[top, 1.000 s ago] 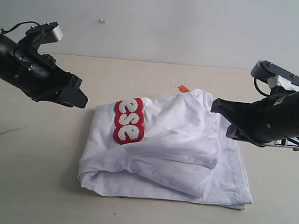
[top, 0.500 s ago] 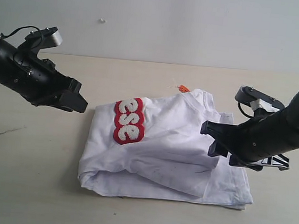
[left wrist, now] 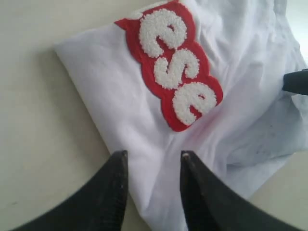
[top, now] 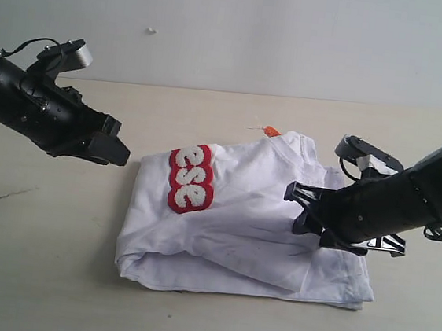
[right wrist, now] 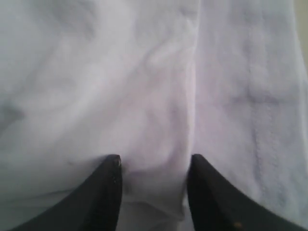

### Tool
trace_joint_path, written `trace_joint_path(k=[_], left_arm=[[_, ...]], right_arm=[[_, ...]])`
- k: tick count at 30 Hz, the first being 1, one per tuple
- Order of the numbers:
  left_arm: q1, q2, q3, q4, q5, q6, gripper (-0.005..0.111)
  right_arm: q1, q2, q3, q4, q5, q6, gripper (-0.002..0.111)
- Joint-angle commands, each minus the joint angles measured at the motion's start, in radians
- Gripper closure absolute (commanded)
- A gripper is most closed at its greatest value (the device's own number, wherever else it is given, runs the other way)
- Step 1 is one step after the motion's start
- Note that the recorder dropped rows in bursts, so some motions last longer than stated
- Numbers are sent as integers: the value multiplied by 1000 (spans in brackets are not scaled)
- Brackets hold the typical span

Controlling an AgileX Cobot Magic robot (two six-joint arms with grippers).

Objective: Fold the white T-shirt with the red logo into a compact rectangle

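Both are gaping: the right hand (top: 296, 210) is straddling a white T-shirt (top: 238, 227) fold directly beneath it; the left hand (top: 118, 151) is hovering clear, red logo (top: 189, 180) ahead.

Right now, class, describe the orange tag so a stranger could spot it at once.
Find the folded white T-shirt on the beige table. At its edge nearest the wall lies the orange tag: tiny, unlike the big red logo.
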Motion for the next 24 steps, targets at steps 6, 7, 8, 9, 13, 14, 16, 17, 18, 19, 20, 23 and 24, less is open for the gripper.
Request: trace_joint_path(k=[6, 7, 8, 9, 13, 14, 16, 17, 18, 19, 20, 23, 24], left_arm=[[1, -13, 3, -16, 13, 6, 70], [1, -13, 3, -16, 13, 6, 70], [1, -13, 3, -16, 13, 6, 70], [1, -13, 3, -16, 13, 6, 70], [1, -13, 3, -16, 15, 6, 70], [1, -13, 3, -16, 15, 6, 70], [1, -13, 3, -16, 15, 6, 70], [1, -13, 3, -16, 15, 6, 70], [1, -13, 3, -16, 15, 6, 70], [1, -13, 3, -16, 15, 6, 70], [1, -13, 3, -16, 15, 6, 70], [1, -13, 3, -17, 17, 6, 70], [1, -13, 3, -17, 17, 6, 70]], right_arm=[[-3, 52, -110, 41, 113, -79, 108], [-3, 52, -110, 27, 113, -82, 108], [-3, 52, -110, 12, 113, -56, 108], [-3, 47, -110, -36, 113, -11, 105], [-3, 1, -110, -148, 109, 66, 74], [-3, -5, -110, -230, 106, 143, 66], [-3, -1, -108, -348, 106, 265, 62], [-3, 1, -108, -389, 106, 298, 62], [-3, 6, -108, -402, 106, 312, 62], [-3, 11, -108, -402, 103, 315, 62], [-3, 13, -108, -402, 99, 322, 62], [-3, 28, -108, -408, 95, 325, 62], [-3, 33, -108, -407, 95, 325, 62]])
